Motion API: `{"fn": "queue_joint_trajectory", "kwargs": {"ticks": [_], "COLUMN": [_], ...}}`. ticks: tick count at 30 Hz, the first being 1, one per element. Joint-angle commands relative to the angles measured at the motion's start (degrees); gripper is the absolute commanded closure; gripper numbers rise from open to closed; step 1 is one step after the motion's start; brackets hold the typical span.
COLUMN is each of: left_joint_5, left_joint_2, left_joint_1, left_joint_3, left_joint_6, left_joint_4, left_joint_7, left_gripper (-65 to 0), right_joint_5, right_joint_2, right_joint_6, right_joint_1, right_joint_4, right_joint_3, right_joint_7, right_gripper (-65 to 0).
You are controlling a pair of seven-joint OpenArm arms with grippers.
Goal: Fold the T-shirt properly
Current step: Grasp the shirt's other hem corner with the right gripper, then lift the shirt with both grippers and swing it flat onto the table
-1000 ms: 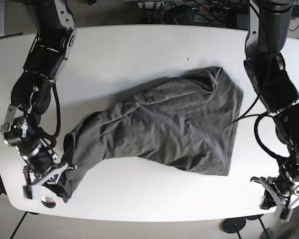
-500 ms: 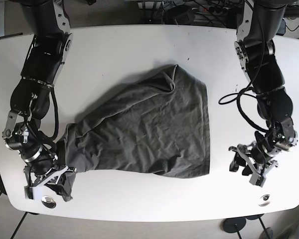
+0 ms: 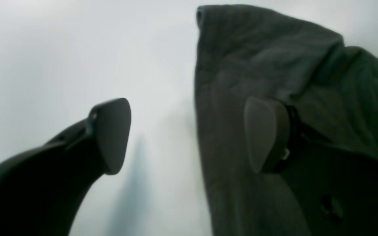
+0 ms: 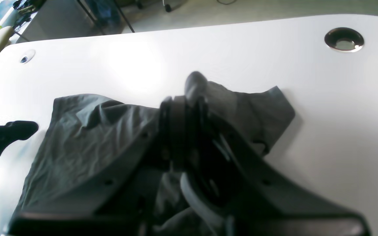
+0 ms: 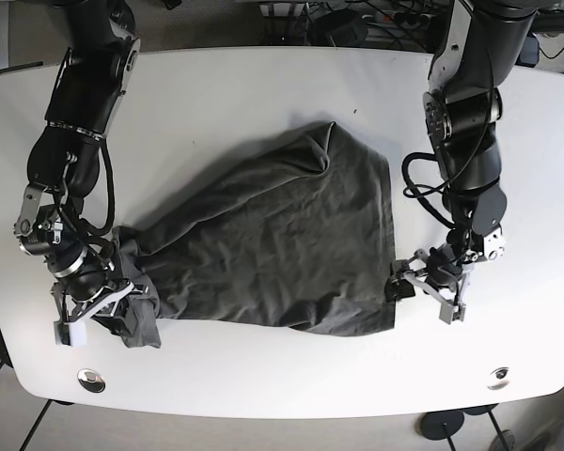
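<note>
A dark grey T-shirt (image 5: 282, 244) lies crumpled across the middle of the white table (image 5: 244, 103). My right gripper (image 5: 113, 305) is at the shirt's lower left end and is shut on a bunched corner of it. The right wrist view shows the closed fingers (image 4: 194, 83) with cloth (image 4: 87, 137) gathered around them. My left gripper (image 5: 401, 282) is open at the shirt's lower right edge. In the left wrist view one finger (image 3: 110, 137) is over bare table and the other finger (image 3: 264, 134) is over the shirt (image 3: 274, 59), with the edge between them.
Round cable holes sit in the table near its front corners (image 5: 90, 379) (image 5: 496, 378), one also seen as a grommet (image 4: 344, 39). Cables and dark equipment (image 5: 357, 23) lie behind the far table edge. The floor (image 4: 176, 13) shows beyond the table.
My left gripper came in from the table's front right corner to the shirt's right edge. The right gripper lowered slightly with its corner, and the shirt was drawn leftward and bunched narrower.
</note>
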Motion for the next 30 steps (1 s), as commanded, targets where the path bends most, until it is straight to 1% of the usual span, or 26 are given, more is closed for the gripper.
{"fn": "queue_joint_trajectory", "kwargs": {"ticks": [1,5,8,13,14,15,17,19,20,21,22,24,25,27,28,29,30], "left_joint_5": [-0.97,-1.06,-1.06,-0.97,-1.06,-1.06,-1.06,-1.06,-1.06,-1.06,-1.15,-1.15,-1.15,-1.15,-1.15,-1.15,-1.15], "left_joint_2": [1.19,4.71,6.38,8.93,8.93,8.93,8.49,7.43,6.38,5.85,5.41,4.35,4.09,4.09,4.09,4.09,4.09], "left_joint_1": [-3.05,-4.72,-5.43,-5.08,-5.08,-5.08,-5.08,-5.08,-5.08,-5.08,-5.16,-5.34,-5.25,-4.64,-2.70,-0.86,1.52], "left_joint_3": [-0.06,-0.06,-0.15,-0.15,-0.15,-0.24,-0.24,-0.24,-0.24,-0.24,-0.24,-0.33,-0.42,-1.38,-2.44,-3.76,-4.99], "left_joint_6": [-0.53,-0.36,-0.27,-0.09,0.43,2.45,5.18,6.41,6.23,6.15,6.06,2.54,0.96,0.52,0.52,0.52,0.43], "left_joint_4": [-2.06,-6.81,-10.76,-11.64,-11.64,-11.64,-11.73,-11.64,-11.64,-11.55,-11.47,-10.85,-8.83,-2.94,1.19,6.20,13.94], "left_joint_7": [-1.07,-1.16,-1.16,-1.24,-1.95,-4.50,-7.66,-9.33,-9.33,-9.24,-9.24,-9.24,-7.49,-3.27,-0.89,1.66,5.17], "left_gripper": [-51.2,-51.2,-51.2,-50.6,-47.6,-38.9,-23.6,-7.6,-2.4,-0.8,-0.8,-0.7,-0.6,-0.6,-0.6,-0.6,-0.6], "right_joint_5": [0.93,0.93,0.93,0.93,0.93,0.93,0.93,0.93,0.93,0.93,0.93,0.93,0.93,1.19,1.90,2.69,4.27], "right_joint_2": [0.74,0.74,0.74,0.74,0.74,0.74,0.74,0.74,0.74,0.74,0.74,0.74,0.83,0.83,0.74,0.74,1.18], "right_joint_6": [0.37,0.37,0.37,0.37,0.37,0.37,0.37,0.37,0.37,0.37,0.37,0.37,0.37,0.37,0.37,0.37,0.29], "right_joint_1": [0.92,0.65,0.56,0.04,-0.23,-0.40,-0.58,-0.58,-0.67,-0.67,-0.67,-0.67,-1.11,-1.90,-2.42,-3.39,-4.18], "right_joint_4": [2.23,3.02,3.02,3.02,3.02,3.02,3.02,3.02,3.02,3.02,3.02,3.02,3.02,4.26,5.31,5.84,6.45], "right_joint_3": [0.23,0.23,0.32,0.32,0.32,0.32,0.32,0.32,0.32,0.32,0.32,0.41,0.41,2.34,3.57,4.10,4.45], "right_joint_7": [1.63,1.63,1.63,1.63,1.63,1.63,1.63,1.63,1.63,1.63,1.63,1.63,1.63,1.63,1.37,1.28,1.28], "right_gripper": [-2.2,-2.2,-2.2,-2.2,-2.2,-2.2,-2.2,-2.2,-2.2,-2.2,-2.2,-2.2,-2.2,-2.2,-2.2,-2.2,-2.2]}}
